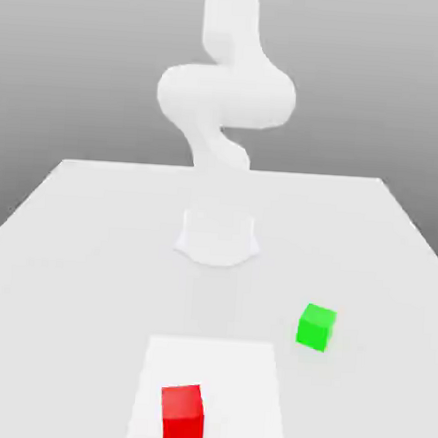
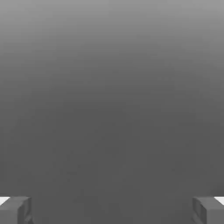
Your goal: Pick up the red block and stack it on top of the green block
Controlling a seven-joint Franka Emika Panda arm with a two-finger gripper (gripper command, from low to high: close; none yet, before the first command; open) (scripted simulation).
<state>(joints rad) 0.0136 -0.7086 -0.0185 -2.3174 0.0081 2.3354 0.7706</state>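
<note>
Stack not begun, all steps left

Landmark: white square patch. Bright red smooth cube on it; bright green smooth cube off it, just beside, toward the exterior view's right. Two-finger gripper spread wide, nothing between fingertips. Pick, carry, place all remain. Count: one red, one green, one patch, one gripper. Patch possibly a flat sheet or marking, hard to tell.

In the exterior view the top edge cuts off our arm, and the bottom edge crops the table and the white patch. We can't see the cubes' undersides. In the hand view, the bottom corners cut off both fingers.
</note>
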